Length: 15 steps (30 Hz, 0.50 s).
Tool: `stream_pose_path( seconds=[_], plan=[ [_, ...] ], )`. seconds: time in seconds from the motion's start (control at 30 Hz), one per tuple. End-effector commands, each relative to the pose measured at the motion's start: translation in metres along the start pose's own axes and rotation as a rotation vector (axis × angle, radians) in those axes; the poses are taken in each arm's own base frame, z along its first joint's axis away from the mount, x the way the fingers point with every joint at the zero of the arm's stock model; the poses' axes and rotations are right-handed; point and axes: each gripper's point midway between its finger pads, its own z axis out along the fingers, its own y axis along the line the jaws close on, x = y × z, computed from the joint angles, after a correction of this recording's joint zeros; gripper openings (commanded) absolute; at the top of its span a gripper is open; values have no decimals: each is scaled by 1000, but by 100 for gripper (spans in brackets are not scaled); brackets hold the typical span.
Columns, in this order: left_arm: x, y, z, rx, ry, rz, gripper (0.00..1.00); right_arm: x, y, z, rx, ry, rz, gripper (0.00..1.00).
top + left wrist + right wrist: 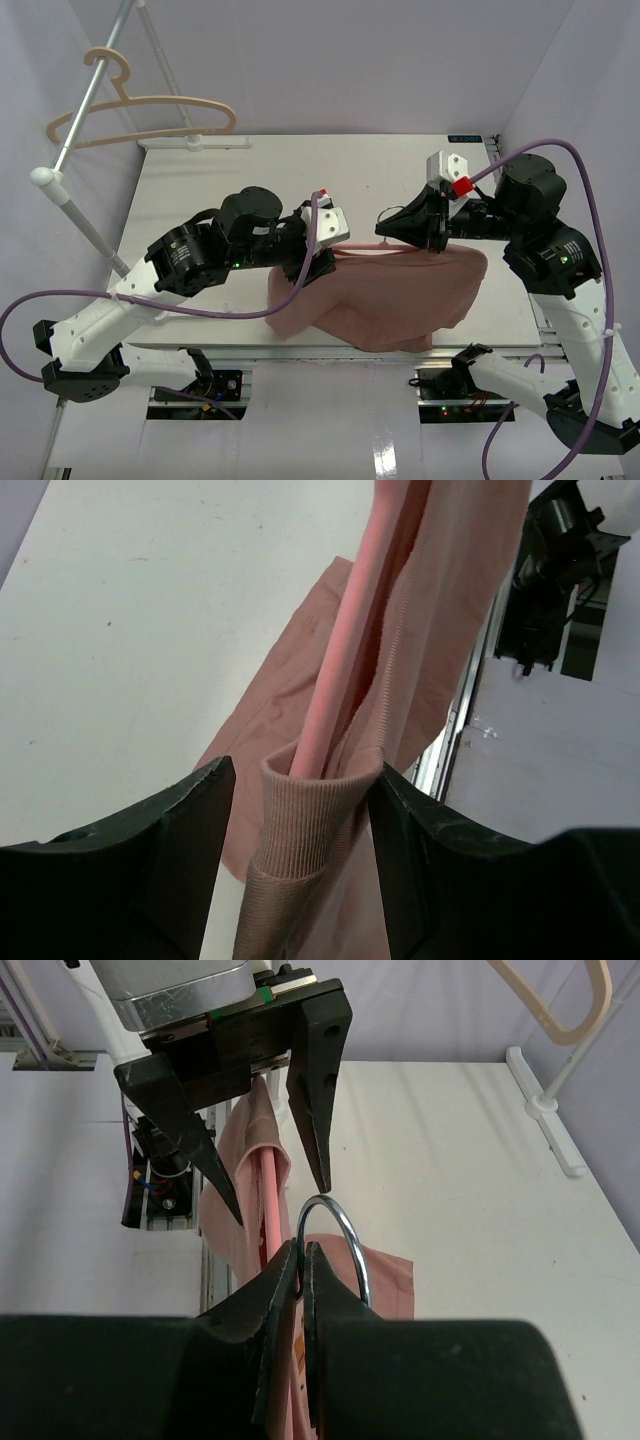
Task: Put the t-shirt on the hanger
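Where t-shirt (390, 300) drapes, white table (300, 180), seemingly lilac walls (350, 60)

Left arm (190, 258) and right arm (545, 235) have black joints, white links, looping purple cables (548, 142), black wedge fingers (315, 1080); the right carries a red tab (461, 187).

The left arm (150, 290) is stretched from its near-left base toward the middle, with the wrist turned so that the left pincer (300, 770) points right. Its fingers (170, 840) are held apart. The right arm (565, 270) is raised from the near-right base, bent at the elbow and reached leftward. The right pincer (303, 1250) is pointed at the left one, close before it, its own fingers (255, 1305) pressed together on the hanger (270, 1210).
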Motion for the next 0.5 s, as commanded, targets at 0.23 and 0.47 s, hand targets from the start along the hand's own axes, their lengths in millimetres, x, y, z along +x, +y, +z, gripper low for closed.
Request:
stream_pose_path(
  seconds=[0.23, 0.47],
  plan=[
    [-14, -28, -16, 168, -45, 29, 49, -23, 9, -1, -48, -88, -92, 8],
    [0, -44, -4, 244, -20, -13, 0, -18, 9, 1, -53, -88, -77, 8]
  ],
)
